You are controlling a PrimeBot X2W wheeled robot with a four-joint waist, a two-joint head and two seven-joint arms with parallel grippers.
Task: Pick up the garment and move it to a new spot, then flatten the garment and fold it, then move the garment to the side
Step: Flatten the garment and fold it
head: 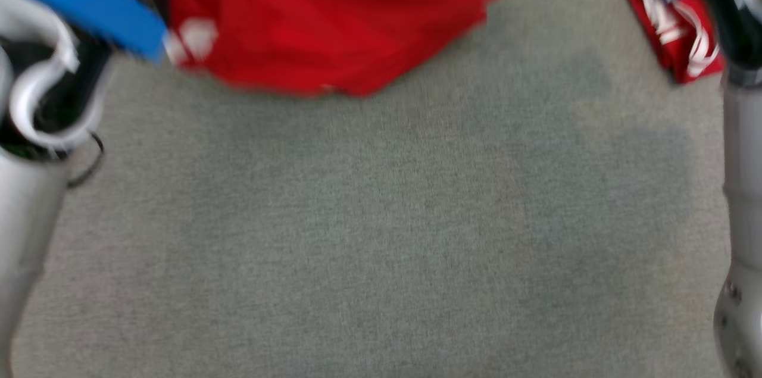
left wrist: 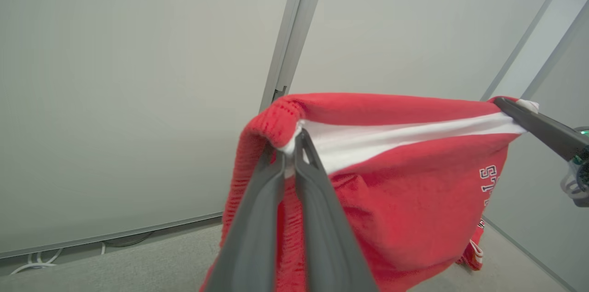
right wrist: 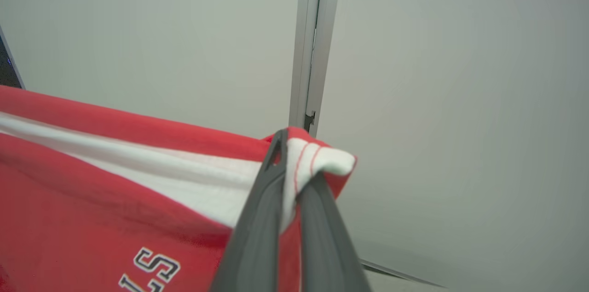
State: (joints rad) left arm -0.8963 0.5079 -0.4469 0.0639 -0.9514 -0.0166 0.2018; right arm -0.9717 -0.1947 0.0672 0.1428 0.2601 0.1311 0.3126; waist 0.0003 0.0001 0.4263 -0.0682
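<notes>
- While I look down from my head, the red garment hangs blurred across the top of the view, above the grey carpet. Its long axis runs side to side between my arms, and its lower edge dips lowest near the middle.
- At the upper right, a separate red-and-white garment lies by my right forearm. My left forearm rises at the lower left.
- From the left wrist, my left gripper is pinched narrow on a ribbed corner, with white lining at the tips.
- The taut top edge runs rightward from there to my right gripper, which clamps the far corner. The body hangs below that edge.
- From the right wrist, my right gripper is closed tight on a folded red-and-white corner.
- The top edge leads away to the left, against the pale wall. Outlined lettering sits low on the cloth, at a slant.
</notes>
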